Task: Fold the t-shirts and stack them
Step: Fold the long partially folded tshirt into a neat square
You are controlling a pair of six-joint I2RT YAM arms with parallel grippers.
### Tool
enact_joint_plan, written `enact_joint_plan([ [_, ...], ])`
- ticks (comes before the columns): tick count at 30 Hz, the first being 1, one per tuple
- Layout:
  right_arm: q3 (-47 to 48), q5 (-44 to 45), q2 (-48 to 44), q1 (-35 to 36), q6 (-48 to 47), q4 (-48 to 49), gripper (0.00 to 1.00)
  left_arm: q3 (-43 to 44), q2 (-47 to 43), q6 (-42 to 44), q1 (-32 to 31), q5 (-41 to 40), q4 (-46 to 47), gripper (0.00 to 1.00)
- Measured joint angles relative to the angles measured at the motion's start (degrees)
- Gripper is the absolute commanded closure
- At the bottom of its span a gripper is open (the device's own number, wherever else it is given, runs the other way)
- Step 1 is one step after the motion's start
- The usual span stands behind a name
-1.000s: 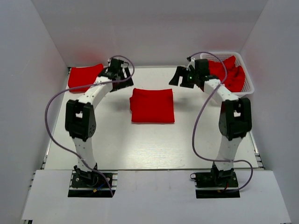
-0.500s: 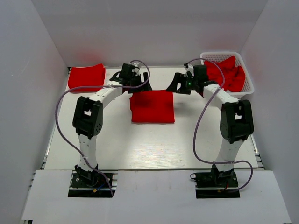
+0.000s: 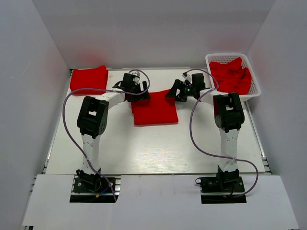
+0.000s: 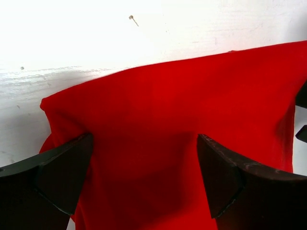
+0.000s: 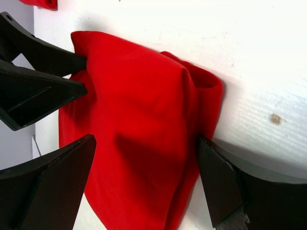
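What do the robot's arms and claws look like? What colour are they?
The left arm and right arm are white tubes with chunky black joint blocks. A thin purple-grey cable loops loosely along each. The left claw and right claw are black, each with two flat, pointed, wedge-shaped fingers. I see no writing on them.

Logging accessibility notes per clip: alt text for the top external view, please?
The left gripper and right gripper, fingers spread, straddle the far corners of a folded red t-shirt mid-table. Another folded shirt lies far left; a white basket far right holds crumpled red shirts.
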Motion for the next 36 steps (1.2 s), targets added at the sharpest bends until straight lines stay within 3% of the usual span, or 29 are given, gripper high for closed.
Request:
enact_joint_plan([
  [9, 0.2, -0.3, 0.4, 0.1, 0.9, 1.7, 0.1, -2.5, -1.0, -0.5, 2.3, 4.6, 4.3, 0.0],
  [14, -0.2, 1.2, -3.8, 0.3, -2.0, -2.7, 0.1, 5.9, -1.0, 1.4, 2.8, 2.6, -4.3, 0.0],
  [19, -4.0, 3.9, -16.5, 0.5, -6.4, -4.5, 0.1, 13.8, -5.6, 3.5, 2.9, -2.8, -10.0, 0.0],
  [26, -19.6, 14.1, -38.1, 0.8, -9.7, -4.0, 0.1, 1.8, -21.5, 4.3, 2.8, -6.9, -11.7, 0.0],
  [36, -35.0, 25.6, -51.1, 1.4, -9.4, -9.1, 0.1, -12.7, -17.1, 3.1, 2.2, -4.1, -12.7, 0.0],
])
